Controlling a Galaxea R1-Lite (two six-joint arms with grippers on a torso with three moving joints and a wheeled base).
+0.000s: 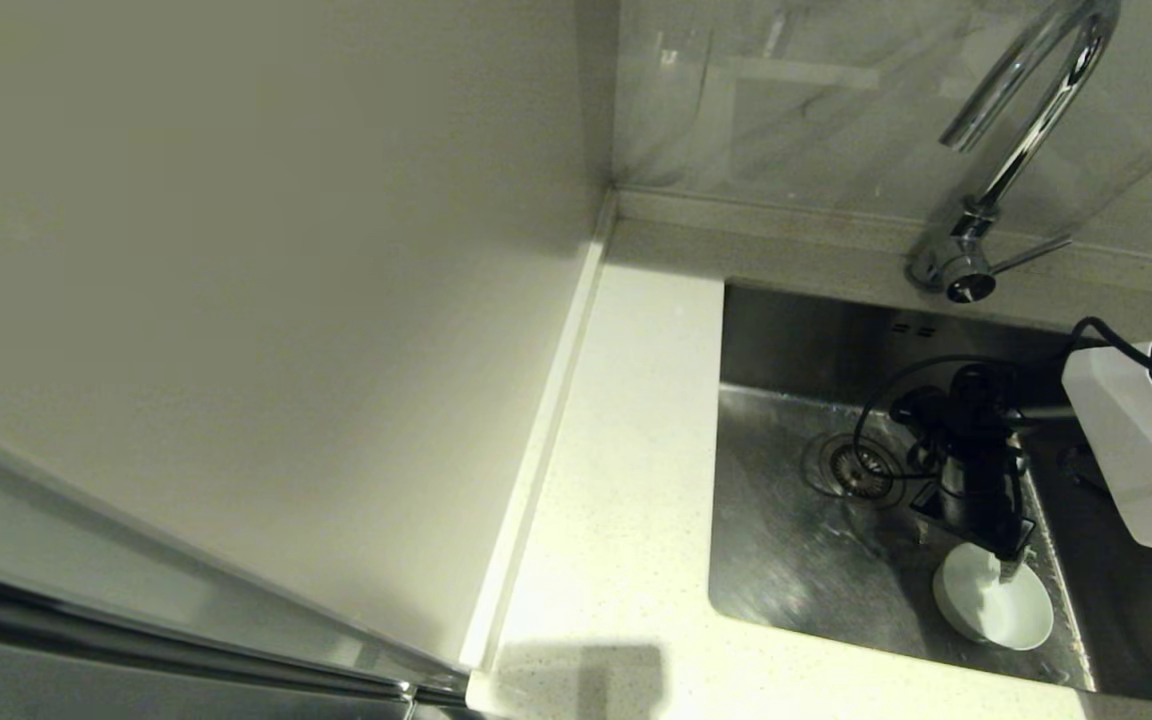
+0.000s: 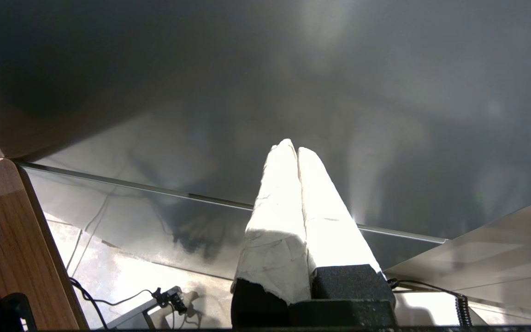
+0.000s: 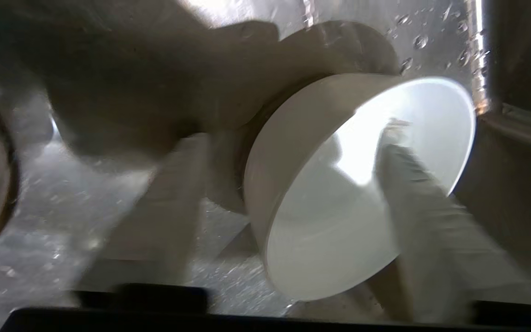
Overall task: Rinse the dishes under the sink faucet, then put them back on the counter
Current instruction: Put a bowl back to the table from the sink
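White bowl point(image 1: 996, 600) in the steel sink point(image 1: 796, 560); right hand point(image 1: 1006, 565) spread astride its rim; no writing.

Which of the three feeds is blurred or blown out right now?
Right wrist view: motion-blurred, fingers smeared, bowl interior glaring. Left wrist view: the shut fingers overexposed against a dim background. Head view: sharp; wet sink floor glints, faucet shines, a dark shadow lies on the counter near edge.

Black right end effector point(image 1: 1001, 570), looped black cable point(image 1: 871, 410), white wrist housing point(image 1: 1136, 460).
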